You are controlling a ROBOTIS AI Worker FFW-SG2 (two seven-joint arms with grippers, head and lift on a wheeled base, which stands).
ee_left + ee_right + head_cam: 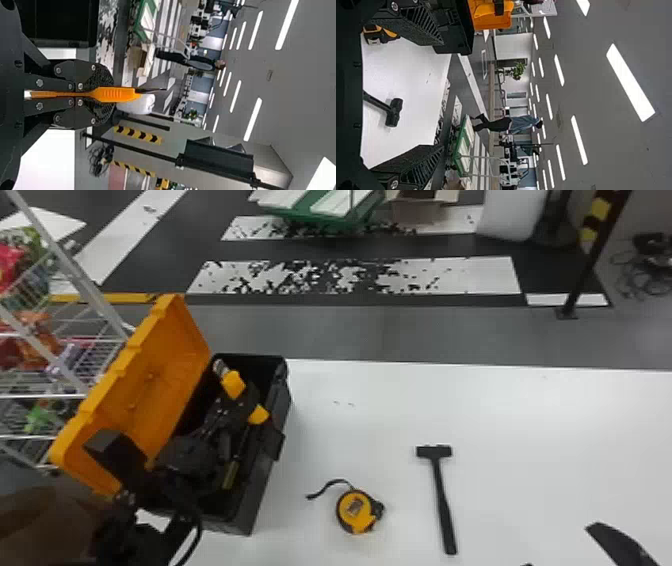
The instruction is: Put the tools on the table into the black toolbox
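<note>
Tabletop (540, 430): left claw (244, 402) clamps orange tool (115, 95), right (620, 544) gapes.

White wire rack (40, 395), green cart (320, 215), cardboard box (417, 211), striped post (595, 250), dark cables (97, 159)

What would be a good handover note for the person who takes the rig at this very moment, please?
Left end effector: shut on an orange tool, at the black toolbox.
Right end effector: open and empty, toward the right side of the table.
On the table: tape measure, right of the toolbox; hammer, right of the tape measure.
Done: orange lid open, one tool gripped. I cannot tell exactly what already lies in the box.
Left: release the held tool inside, then put in tape measure and hammer.
</note>
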